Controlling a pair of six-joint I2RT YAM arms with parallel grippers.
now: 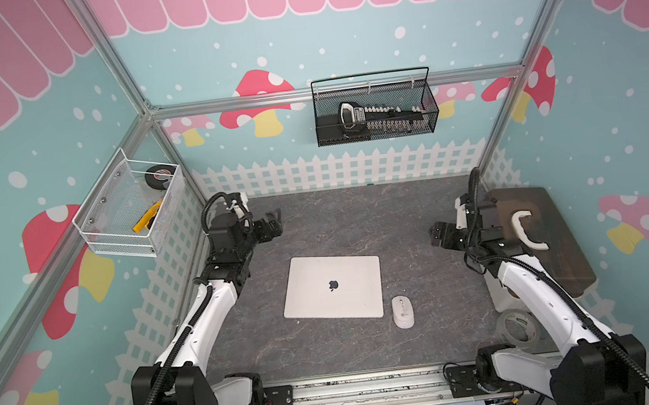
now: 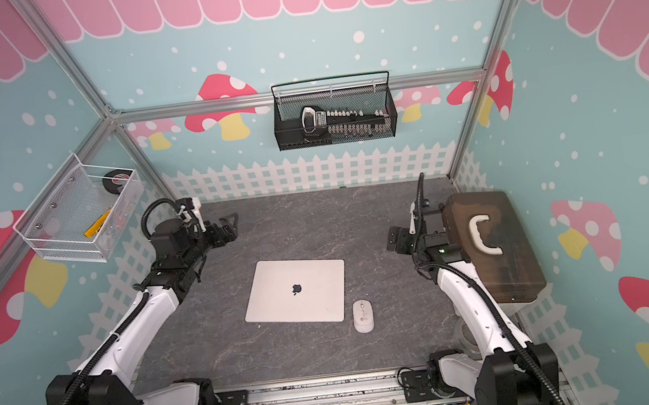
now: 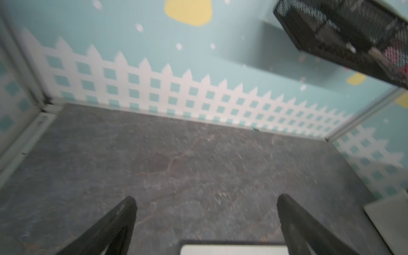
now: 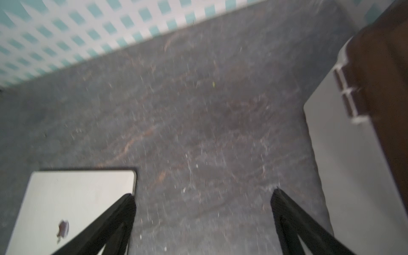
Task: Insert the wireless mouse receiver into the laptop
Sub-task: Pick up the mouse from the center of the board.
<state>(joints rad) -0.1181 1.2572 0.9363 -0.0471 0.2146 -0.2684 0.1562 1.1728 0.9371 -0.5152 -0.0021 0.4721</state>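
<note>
We cannot make out the wireless mouse receiver in any view, so we cannot tell where it is. The laptop [image 1: 331,287] lies closed and flat near the middle of the counter [image 1: 357,216], apple logo up. A white oval mouse [image 1: 402,311] sits just beside its near right corner, a narrow strip of counter showing between them.

The left jaws hang above the far left part of the counter, well apart from the laptop. They are spread wide with nothing between them. In the left wrist view (blurred) we see bare counter and, at the bottom, the laptop's edge between the two dark fingers [image 3: 119,220].

The right jaws are also spread and hold nothing. They hover over the counter's right side, next to a brown box [image 1: 544,238] with a white handle. The right wrist view shows the laptop [image 4: 72,194] past one finger.

A clear tape roll [image 1: 519,329] lies at the near right. A black mesh basket [image 1: 374,108] hangs on the back wall and a white one [image 1: 130,209] on the left wall.
</note>
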